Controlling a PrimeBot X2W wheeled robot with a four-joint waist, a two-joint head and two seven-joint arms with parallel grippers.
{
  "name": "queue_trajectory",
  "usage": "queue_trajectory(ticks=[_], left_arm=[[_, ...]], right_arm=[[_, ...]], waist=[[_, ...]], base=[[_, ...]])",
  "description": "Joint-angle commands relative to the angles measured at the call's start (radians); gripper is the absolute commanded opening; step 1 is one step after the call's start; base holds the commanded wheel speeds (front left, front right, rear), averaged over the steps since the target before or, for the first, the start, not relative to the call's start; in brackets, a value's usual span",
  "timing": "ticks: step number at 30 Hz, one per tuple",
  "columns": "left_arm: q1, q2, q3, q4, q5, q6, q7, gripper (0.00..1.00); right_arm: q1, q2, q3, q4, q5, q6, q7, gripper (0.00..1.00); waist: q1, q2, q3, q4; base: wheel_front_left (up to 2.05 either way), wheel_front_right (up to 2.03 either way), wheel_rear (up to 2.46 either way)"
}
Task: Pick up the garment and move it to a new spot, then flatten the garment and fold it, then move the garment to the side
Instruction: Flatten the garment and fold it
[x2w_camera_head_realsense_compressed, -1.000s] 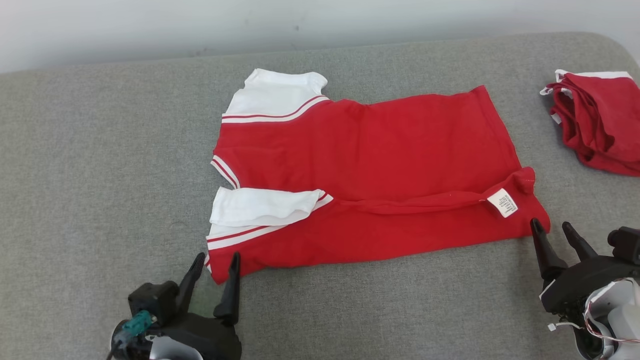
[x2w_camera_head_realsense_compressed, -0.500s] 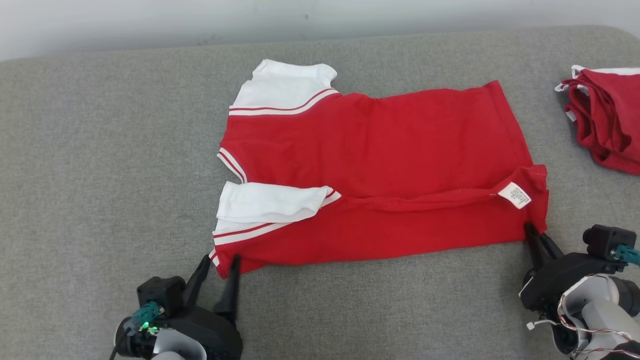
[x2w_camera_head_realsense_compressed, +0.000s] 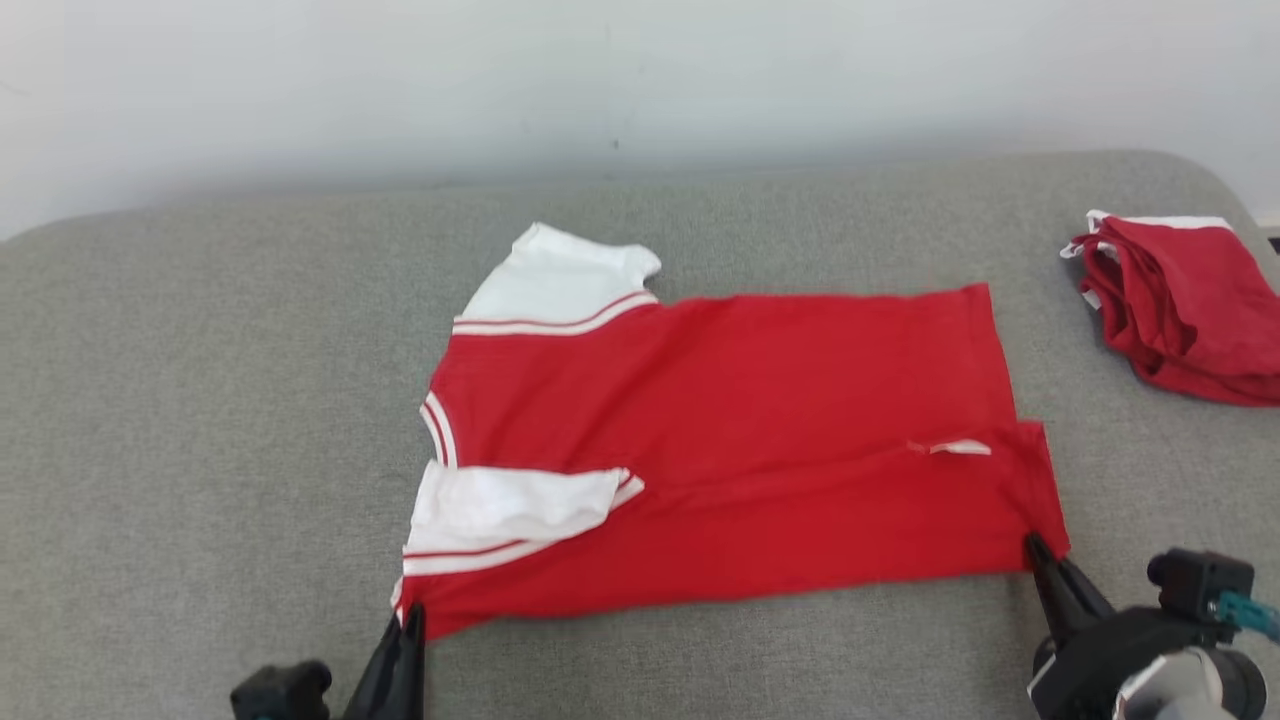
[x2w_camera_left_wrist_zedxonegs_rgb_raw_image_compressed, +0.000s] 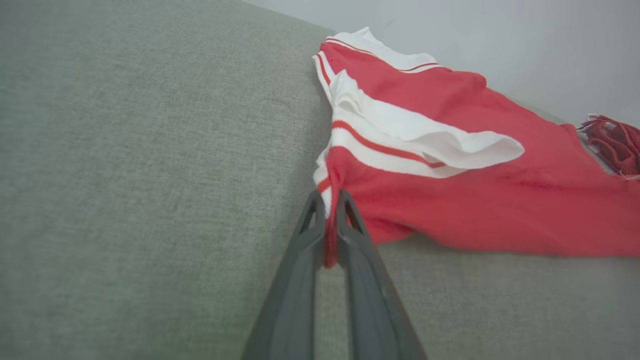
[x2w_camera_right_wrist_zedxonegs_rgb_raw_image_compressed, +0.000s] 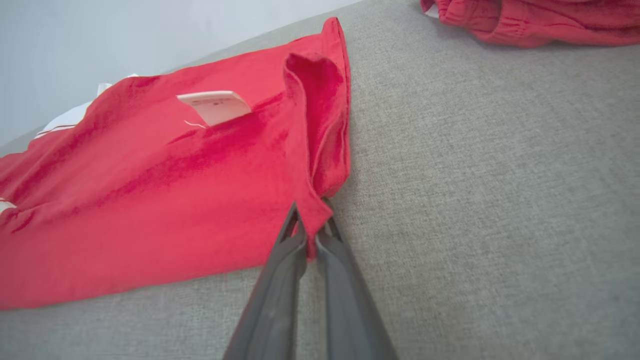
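The garment (x2w_camera_head_realsense_compressed: 740, 420) is a red shirt with white, red-striped sleeves, lying spread on the grey cushion with its near long edge folded over. My left gripper (x2w_camera_head_realsense_compressed: 410, 615) is shut on the shirt's near shoulder corner; in the left wrist view the red and white cloth (x2w_camera_left_wrist_zedxonegs_rgb_raw_image_compressed: 450, 165) is pinched between the left gripper's (x2w_camera_left_wrist_zedxonegs_rgb_raw_image_compressed: 328, 197) fingers. My right gripper (x2w_camera_head_realsense_compressed: 1032, 545) is shut on the near hem corner, and the right wrist view shows red fabric (x2w_camera_right_wrist_zedxonegs_rgb_raw_image_compressed: 175, 200) clamped at the right gripper's (x2w_camera_right_wrist_zedxonegs_rgb_raw_image_compressed: 310, 215) fingertips. A white care label (x2w_camera_right_wrist_zedxonegs_rgb_raw_image_compressed: 215, 105) sticks out near the hem.
A second red garment (x2w_camera_head_realsense_compressed: 1185, 305) lies crumpled at the far right of the grey cushion (x2w_camera_head_realsense_compressed: 200, 400), also seen as a red bundle (x2w_camera_right_wrist_zedxonegs_rgb_raw_image_compressed: 530, 20) in the right wrist view. A pale wall (x2w_camera_head_realsense_compressed: 600, 80) runs behind the cushion. Bare cushion lies to the left and front.
Both grippers went from open to shut on the shirt's near corners, the right one first. The head camera tilted, so the whole picture shifted downward. The care label has flipped to edge-on.
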Motion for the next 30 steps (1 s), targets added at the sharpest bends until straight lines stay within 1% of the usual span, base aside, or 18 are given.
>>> queue_trajectory(ticks=[1,9,12,13,14,15,16,20,25,30], left_arm=[[0.021,0.002,0.004,-0.010,-0.002,0.007,-0.004,0.00],[0.188,-0.026,-0.007,-0.131,-0.006,0.031,-0.003,0.00],[0.216,-0.033,-0.015,-0.144,-0.003,0.040,-0.003,0.00],[0.222,-0.033,-0.017,-0.141,0.001,0.043,-0.003,0.00],[0.224,-0.034,-0.019,-0.139,0.006,0.046,-0.003,0.21],[0.223,-0.035,-0.020,-0.138,0.011,0.049,-0.003,0.80],[0.222,-0.037,-0.021,-0.136,0.011,0.050,-0.003,1.00],[0.193,-0.037,0.006,-0.160,0.028,0.047,-0.003,1.00],[0.151,-0.023,0.057,-0.208,0.095,0.044,-0.003,1.00],[0.099,-0.013,0.122,-0.253,0.152,0.048,-0.003,1.00]], right_arm=[[0.018,-0.009,-0.001,-0.006,0.002,-0.003,-0.007,0.00],[0.184,-0.054,-0.040,-0.100,0.011,-0.003,0.025,0.00],[0.230,-0.049,-0.075,-0.126,0.009,-0.003,0.034,0.00],[0.242,-0.043,-0.084,-0.130,0.002,-0.003,0.036,0.07],[0.250,-0.039,-0.092,-0.136,-0.006,-0.003,0.040,0.46],[0.254,-0.031,-0.106,-0.142,-0.011,-0.003,0.037,1.00],[0.256,-0.023,-0.120,-0.149,-0.020,-0.003,0.034,1.00],[0.241,0.005,-0.170,-0.185,-0.065,-0.003,0.012,1.00],[0.224,0.042,-0.229,-0.255,-0.153,-0.003,-0.029,1.00],[0.212,0.088,-0.262,-0.341,-0.246,-0.003,-0.049,1.00]], waist=[[0.0001,0.0000,-0.016,0.005],[0.0001,0.0000,-0.041,0.012],[0.0001,0.0000,-0.051,0.012],[0.0001,0.0000,-0.057,0.011],[0.0001,0.0000,-0.060,0.010],[0.0001,0.0000,-0.064,0.008],[0.0001,0.0000,-0.067,0.006],[0.0001,0.0000,-0.081,-0.005],[0.0001,0.0000,-0.102,-0.015],[0.0001,0.0000,-0.113,-0.027]], base=[[0.00,0.00,0.00],[0.00,0.00,0.00],[0.00,0.00,0.00],[0.00,0.00,0.00],[0.00,0.00,0.00],[0.00,0.00,0.00],[0.00,0.00,0.00],[0.00,0.00,0.00],[0.00,0.00,0.00],[0.00,0.00,0.00]])
